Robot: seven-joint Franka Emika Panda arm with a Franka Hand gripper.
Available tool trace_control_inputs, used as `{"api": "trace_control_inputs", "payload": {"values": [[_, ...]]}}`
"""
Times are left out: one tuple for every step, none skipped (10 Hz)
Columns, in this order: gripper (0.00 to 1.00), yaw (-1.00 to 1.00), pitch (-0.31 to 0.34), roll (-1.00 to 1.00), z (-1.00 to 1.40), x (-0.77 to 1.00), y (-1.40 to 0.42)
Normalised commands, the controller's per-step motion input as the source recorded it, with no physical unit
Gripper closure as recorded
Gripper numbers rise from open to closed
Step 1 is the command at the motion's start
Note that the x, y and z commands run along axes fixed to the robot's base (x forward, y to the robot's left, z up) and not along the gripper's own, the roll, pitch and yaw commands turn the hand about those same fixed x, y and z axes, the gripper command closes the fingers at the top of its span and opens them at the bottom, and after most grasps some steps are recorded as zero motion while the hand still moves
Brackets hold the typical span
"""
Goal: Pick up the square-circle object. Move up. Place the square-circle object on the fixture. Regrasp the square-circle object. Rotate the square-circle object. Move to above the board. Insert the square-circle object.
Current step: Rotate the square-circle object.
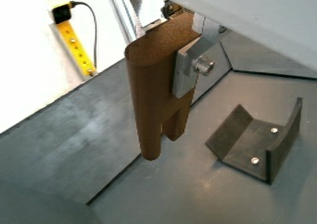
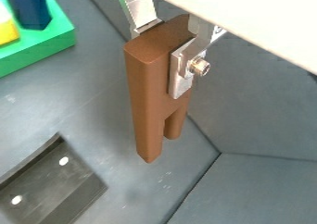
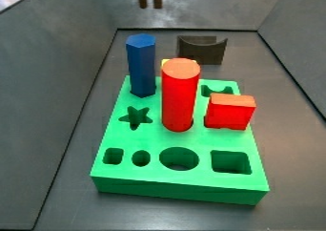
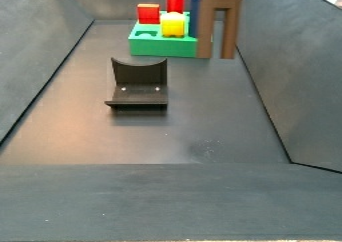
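The tool (image 1: 186,54) is raised above the floor, clamped on the square-circle object (image 1: 154,89), held upright, legs down. The green board (image 3: 185,158) carries a blue prism (image 3: 140,63), red cylinder (image 3: 180,94) and red block (image 3: 231,111).

No legible text, label or brand in any view; the yellow strip with a black plug and cable outside the enclosure in a wrist view carries no readable print, and the gripper (image 1: 186,56) bears none

Matte brown block (image 1: 151,89) clamped in the gripper (image 1: 186,66) at its silver metal plates, dull dark fixture (image 1: 255,135), glossy green board (image 3: 185,158), matte grey floor (image 4: 160,136)
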Motion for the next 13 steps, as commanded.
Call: {"api": "trace_control_inputs", "payload": {"values": [[1.00,1.00,0.062,-0.98,0.00,0.00,0.00],[1.00,1.00,0.064,-0.99,-0.06,0.13,0.01],[1.00,1.00,0.018,-1.00,-0.04,0.14,0.03],[1.00,0.98,-0.056,-1.00,-0.03,0.09,0.00],[1.00,0.97,-0.088,-1.00,-0.02,0.07,0.01],[1.00,0.68,-0.096,-0.75,-0.01,0.03,0.01],[1.00,0.43,-0.084,-0.54,0.00,0.02,0.01],[1.00,0.20,-0.062,-0.32,-0.01,0.00,0.01],[1.00,0.13,-0.056,-0.25,-0.01,0.00,0.01],[1.00,1.00,-0.011,-0.05,0.00,-0.13,0.02],[1.00,1.00,-0.010,-0.03,0.01,-0.12,0.02],[1.00,1.00,-0.013,-0.03,0.02,-0.08,0.00],[1.00,1.00,-0.014,-0.03,0.02,-0.06,0.00]]}}
